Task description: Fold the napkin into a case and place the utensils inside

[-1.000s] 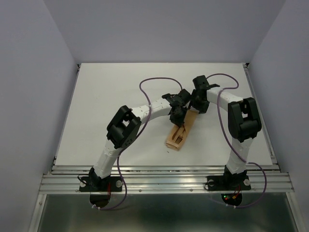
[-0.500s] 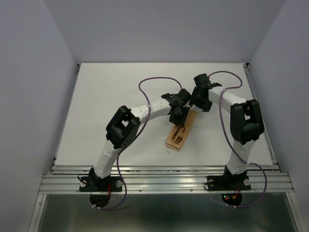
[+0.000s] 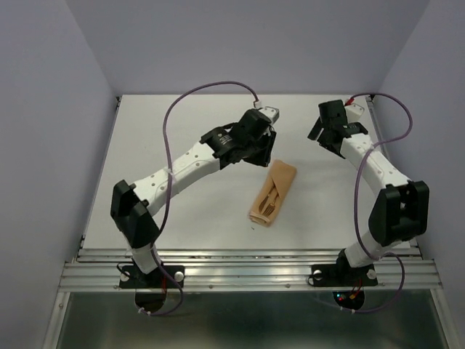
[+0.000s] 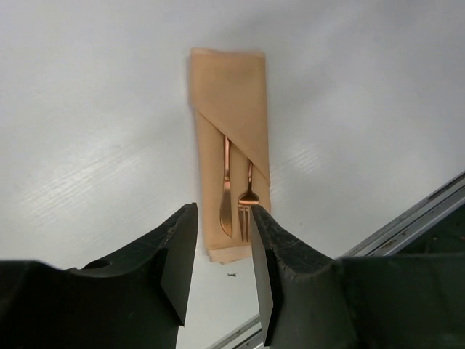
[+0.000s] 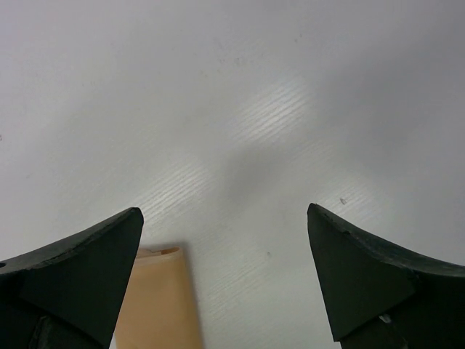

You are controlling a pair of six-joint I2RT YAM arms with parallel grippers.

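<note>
- The case [image 3: 274, 192], a narrow tan pouch of folded napkin, lies flat on the white surface [image 3: 182, 131] just right of centre in the overhead view. It is tilted, with its upper end toward the upper right.
- In the left wrist view the case [image 4: 232, 109] runs top to bottom in the middle of the frame, with a diagonal fold across its front.
- The utensils [image 3: 269, 203] are tucked under that fold, side by side. Their handles are hidden and their heads show near the case's lower end.
- In the left wrist view the knife [image 4: 226, 200] is on the left and the fork [image 4: 248, 195] on the right, tines pointing toward the bottom of the frame.
- A small dark speck [image 4: 232, 276] sits on the surface just below the case.
- The left claw [image 3: 263, 149] hangs above and to the upper left of the case, clear of it. In its own view the left claw [image 4: 223, 218] is released, partly spread, with nothing between its fingers.
- The right claw [image 3: 323, 131] is at the upper right, well apart from the case. In its own view the right claw [image 5: 224, 211] is spread wide and holds nothing, with one corner of the case [image 5: 156, 298] at the lower left.
- Purple cables [image 3: 211, 91] loop over both arms.
- A metal rail [image 3: 247, 273] crosses the bottom of the overhead view.
</note>
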